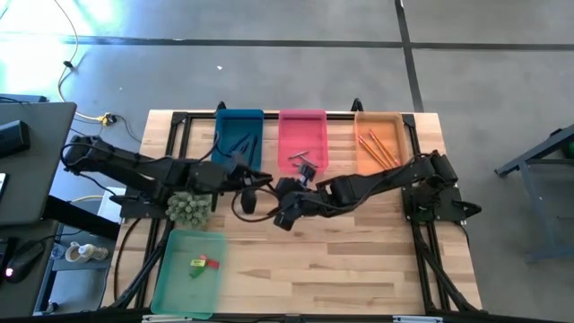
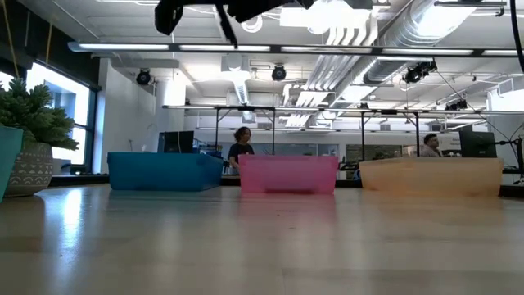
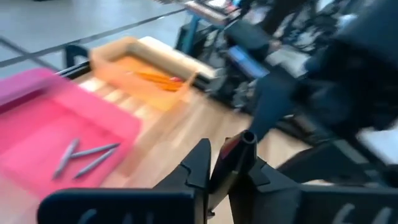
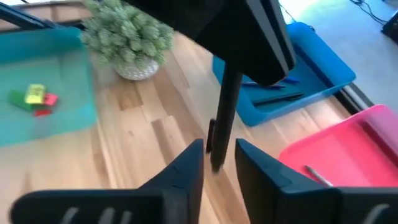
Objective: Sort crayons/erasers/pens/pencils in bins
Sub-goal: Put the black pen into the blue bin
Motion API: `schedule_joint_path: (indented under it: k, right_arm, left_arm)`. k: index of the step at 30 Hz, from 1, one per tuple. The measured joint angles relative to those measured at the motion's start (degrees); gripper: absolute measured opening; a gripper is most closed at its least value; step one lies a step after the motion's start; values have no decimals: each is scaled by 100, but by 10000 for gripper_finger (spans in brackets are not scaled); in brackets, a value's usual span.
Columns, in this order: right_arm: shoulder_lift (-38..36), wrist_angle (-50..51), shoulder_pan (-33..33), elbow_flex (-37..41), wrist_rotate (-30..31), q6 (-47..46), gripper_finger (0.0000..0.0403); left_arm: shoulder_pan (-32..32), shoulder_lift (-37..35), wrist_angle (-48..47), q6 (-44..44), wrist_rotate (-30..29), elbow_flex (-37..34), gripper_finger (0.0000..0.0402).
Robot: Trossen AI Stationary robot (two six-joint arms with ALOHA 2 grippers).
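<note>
The table (image 1: 359,260) is made of pale wood planks, smooth, with a soft sheen seen in the low view. The bins are smooth plastic: the blue bin (image 1: 239,135), pink bin (image 1: 302,135) and orange bin (image 1: 379,139) look glossy, the green bin (image 1: 184,278) translucent. The arms are finished in dark matt material.

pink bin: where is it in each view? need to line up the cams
High view: pink bin at the table's far edge, middle of three.
Low view: centre, between blue bin and orange bin.
Left wrist view: left side, grey sticks inside.
Right wrist view: lower right corner.
Shared landmark: the blue bin beside it, except in the left wrist view.
</note>
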State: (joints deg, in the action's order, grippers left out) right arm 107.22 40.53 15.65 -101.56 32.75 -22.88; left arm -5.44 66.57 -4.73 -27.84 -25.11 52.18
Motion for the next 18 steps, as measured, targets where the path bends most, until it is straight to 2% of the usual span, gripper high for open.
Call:
schedule_joint_path:
  k: [6, 11, 18]
  right_arm:
    - [-177, 327, -249, 5, -40, 367, 118]
    - [-295, 492, -472, 5, -46, 772, 123]
    - [-319, 672, -843, 5, -412, 1289, 124]
  left_arm:
    - [650, 2, -698, 94, -60, 0, 12]
    - [1481, 2, -1485, 112, -12, 0, 14]
    - [2825, 2, -2067, 163, 636, 0, 14]
